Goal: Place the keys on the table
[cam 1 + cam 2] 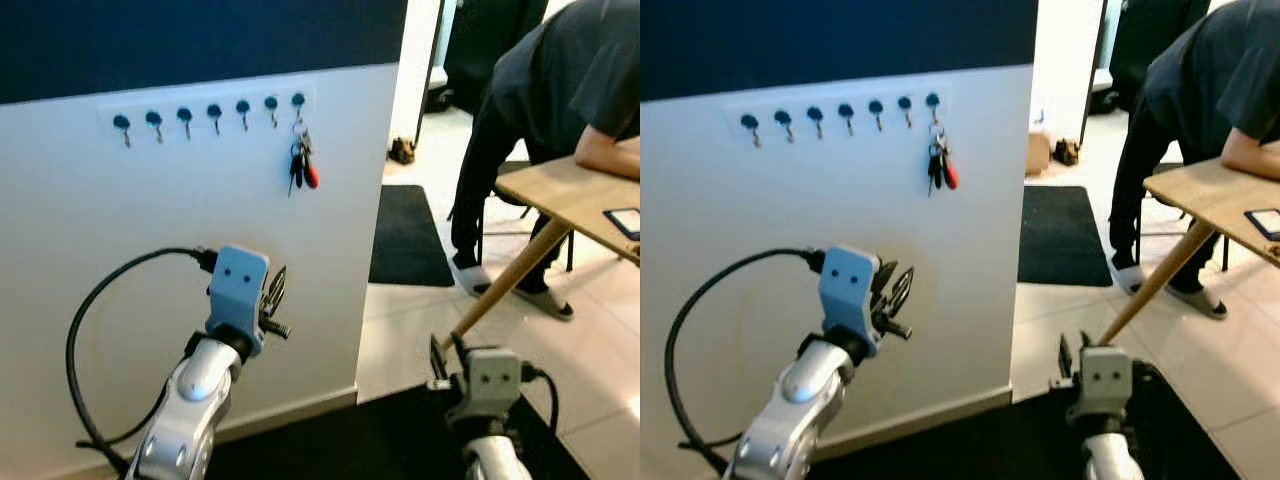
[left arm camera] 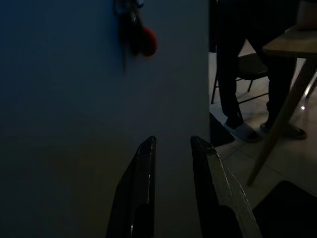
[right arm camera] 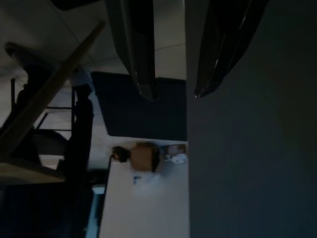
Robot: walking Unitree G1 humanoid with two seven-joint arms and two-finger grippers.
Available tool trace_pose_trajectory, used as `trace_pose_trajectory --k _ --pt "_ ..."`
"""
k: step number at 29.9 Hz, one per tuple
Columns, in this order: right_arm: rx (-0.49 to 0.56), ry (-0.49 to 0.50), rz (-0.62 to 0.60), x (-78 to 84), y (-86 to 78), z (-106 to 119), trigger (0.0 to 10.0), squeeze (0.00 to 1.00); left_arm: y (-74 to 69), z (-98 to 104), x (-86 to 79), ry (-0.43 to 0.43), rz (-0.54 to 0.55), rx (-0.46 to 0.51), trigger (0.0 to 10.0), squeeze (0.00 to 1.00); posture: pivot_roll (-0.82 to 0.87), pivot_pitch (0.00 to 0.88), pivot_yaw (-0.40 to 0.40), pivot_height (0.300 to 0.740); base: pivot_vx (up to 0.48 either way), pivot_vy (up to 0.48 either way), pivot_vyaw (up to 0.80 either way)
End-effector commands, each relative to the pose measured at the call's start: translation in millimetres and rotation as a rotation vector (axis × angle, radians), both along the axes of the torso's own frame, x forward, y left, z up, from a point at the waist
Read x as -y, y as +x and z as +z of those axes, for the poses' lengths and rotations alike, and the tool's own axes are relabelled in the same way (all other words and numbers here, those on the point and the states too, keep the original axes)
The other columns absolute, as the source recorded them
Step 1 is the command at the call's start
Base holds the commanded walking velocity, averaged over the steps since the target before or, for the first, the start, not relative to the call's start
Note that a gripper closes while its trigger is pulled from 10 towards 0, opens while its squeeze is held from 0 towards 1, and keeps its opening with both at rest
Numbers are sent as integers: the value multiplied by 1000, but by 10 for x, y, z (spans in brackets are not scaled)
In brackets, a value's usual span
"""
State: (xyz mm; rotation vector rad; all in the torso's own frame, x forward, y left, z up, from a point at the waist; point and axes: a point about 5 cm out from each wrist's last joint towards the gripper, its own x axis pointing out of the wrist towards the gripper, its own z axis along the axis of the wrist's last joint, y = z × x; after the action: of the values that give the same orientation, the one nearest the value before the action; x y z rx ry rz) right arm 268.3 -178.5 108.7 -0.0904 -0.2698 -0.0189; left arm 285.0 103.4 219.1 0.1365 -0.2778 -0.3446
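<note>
The keys (image 1: 302,165) hang on the white wall (image 1: 120,230), from the last hook at the doorway end of a row of hooks (image 1: 210,115) — a dark bunch with a red fob, well above the floor. Measured from that bunch, the left gripper (image 1: 274,300) is raised below it and a little towards the middle of the wall, close to the wall surface but well short of the keys. In the left wrist view its two black fingers (image 2: 141,198) stand apart with a narrow gap between them, nothing held, and the red fob shows far ahead of the tips.

The right gripper (image 1: 437,362) sits low, down and away from the keys on the doorway side, over a dark mat (image 1: 380,440). Its fingers (image 3: 136,49) are likewise parted and empty in the right wrist view.

The wooden table (image 1: 575,205) stands well apart from the keys, past the wall's corner — a dark phone-like object (image 1: 625,220) lies on it. A person in dark clothes (image 1: 540,110) leans over the table, forearm on its top. Beyond the corner, a black rug (image 1: 408,235) lies on the pale tiled floor.
</note>
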Motion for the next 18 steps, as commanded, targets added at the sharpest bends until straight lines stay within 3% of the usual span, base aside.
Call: trace_pose_trajectory --k 1,11,18 --pt "-13 7 -2 -48 -20 4 10000 0 21 -36 73 22 -45 -19 10000 0 29 140 112 740 0 0 0" --pt "6 11 -3 -135 -34 148 10000 0 128 10 209 20 -98 -15 10000 0 20 150 141 740 0 0 0" --pt "-14 32 39 -295 38 165 10000 0 145 -7 169 -7 -99 -32 10000 0 27 97 105 740 0 0 0"
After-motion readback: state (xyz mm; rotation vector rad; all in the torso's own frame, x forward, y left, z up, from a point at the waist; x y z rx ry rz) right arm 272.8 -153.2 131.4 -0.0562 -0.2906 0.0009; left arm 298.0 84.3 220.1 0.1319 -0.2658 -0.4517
